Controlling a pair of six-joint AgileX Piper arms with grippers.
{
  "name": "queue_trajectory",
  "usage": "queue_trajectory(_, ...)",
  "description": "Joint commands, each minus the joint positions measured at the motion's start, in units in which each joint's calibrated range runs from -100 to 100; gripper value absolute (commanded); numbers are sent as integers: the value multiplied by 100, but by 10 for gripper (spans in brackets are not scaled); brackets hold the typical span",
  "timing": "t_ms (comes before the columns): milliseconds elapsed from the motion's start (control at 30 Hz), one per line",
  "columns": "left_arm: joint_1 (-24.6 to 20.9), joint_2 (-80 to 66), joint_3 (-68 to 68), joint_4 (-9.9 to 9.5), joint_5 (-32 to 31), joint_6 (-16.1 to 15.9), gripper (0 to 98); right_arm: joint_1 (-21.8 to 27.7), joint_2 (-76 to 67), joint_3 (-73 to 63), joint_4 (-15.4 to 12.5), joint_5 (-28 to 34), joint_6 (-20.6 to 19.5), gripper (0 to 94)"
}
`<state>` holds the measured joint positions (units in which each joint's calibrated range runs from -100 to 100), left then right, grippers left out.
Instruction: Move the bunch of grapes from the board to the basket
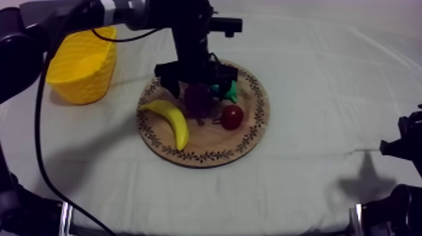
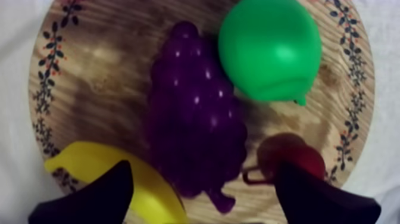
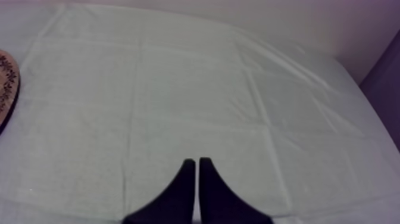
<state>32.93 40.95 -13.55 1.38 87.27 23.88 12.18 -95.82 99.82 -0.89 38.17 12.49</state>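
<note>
The purple bunch of grapes (image 1: 198, 99) (image 2: 196, 137) lies in the middle of the round wooden board (image 1: 207, 157) (image 2: 107, 65). My left gripper (image 1: 196, 83) (image 2: 202, 199) hangs right above it, open, one finger (image 2: 95, 199) over the banana's side and the other (image 2: 315, 196) by the small red fruit. Nothing is held between them. The yellow basket (image 1: 85, 63) stands at the far left of the table. Low at the right edge rests my right gripper (image 1: 402, 144) (image 3: 196, 190), its fingers together as a narrow wedge over bare cloth.
On the board with the grapes are a banana (image 1: 171, 119) (image 2: 89, 161), a green pear (image 1: 227, 91) (image 2: 271, 47) and a small red fruit (image 1: 232, 116) (image 2: 294, 158). The board's rim (image 3: 7, 83) lies far off beside the right gripper's stretch of cloth.
</note>
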Motion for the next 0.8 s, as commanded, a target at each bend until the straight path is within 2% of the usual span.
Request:
queue_trajectory(0,-6,150,-130,4,48,-4,898,0,-2,-5,-1,-3,-1,3)
queue_trajectory(433,-85,741,-631,15,250,-28,878,0,-2,-5,-1,-3,-1,3)
queue_trajectory(767,-79,865,-768,-10,292,-113,559,0,-2,-5,-1,-3,-1,3)
